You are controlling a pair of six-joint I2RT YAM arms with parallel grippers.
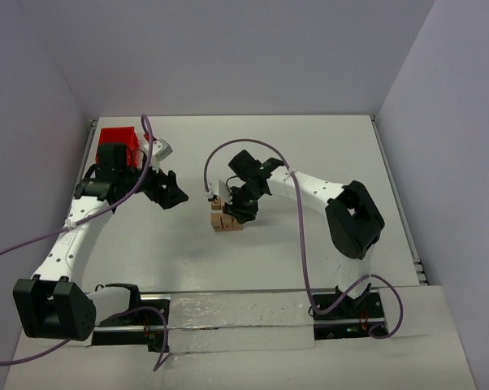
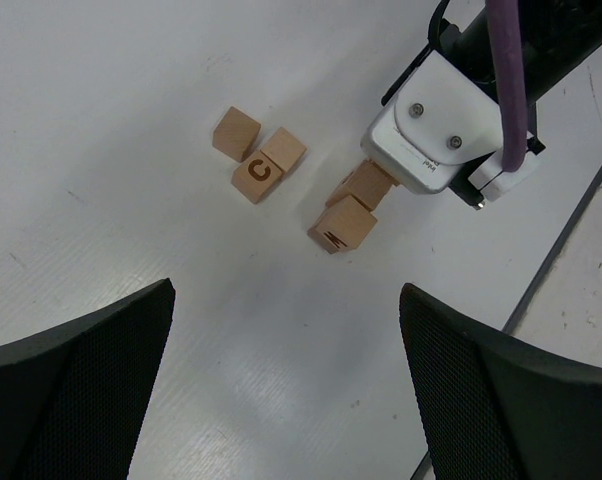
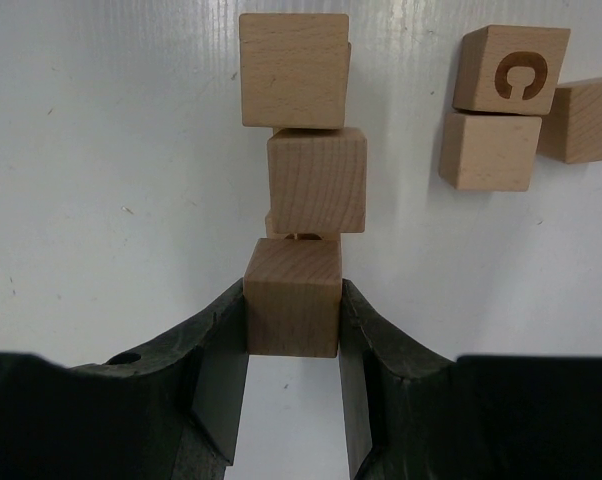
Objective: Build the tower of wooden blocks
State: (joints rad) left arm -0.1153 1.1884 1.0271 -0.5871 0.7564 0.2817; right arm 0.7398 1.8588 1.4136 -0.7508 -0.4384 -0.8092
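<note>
My right gripper is shut on a plain light-tan wooden cube, held at its fingertips low over the table. Just beyond it, two more cubes stand in line, with slivers of other wood showing under them. To their right lie three loose cubes, one printed with a "C". In the top view the right gripper is over the block cluster. My left gripper is open and empty, left of the cluster, over bare table. It sees the C cube and the right gripper.
A red plastic bin stands at the back left behind the left arm. The table's front edge runs well away from the blocks in the left wrist view. Purple cables loop off both arms.
</note>
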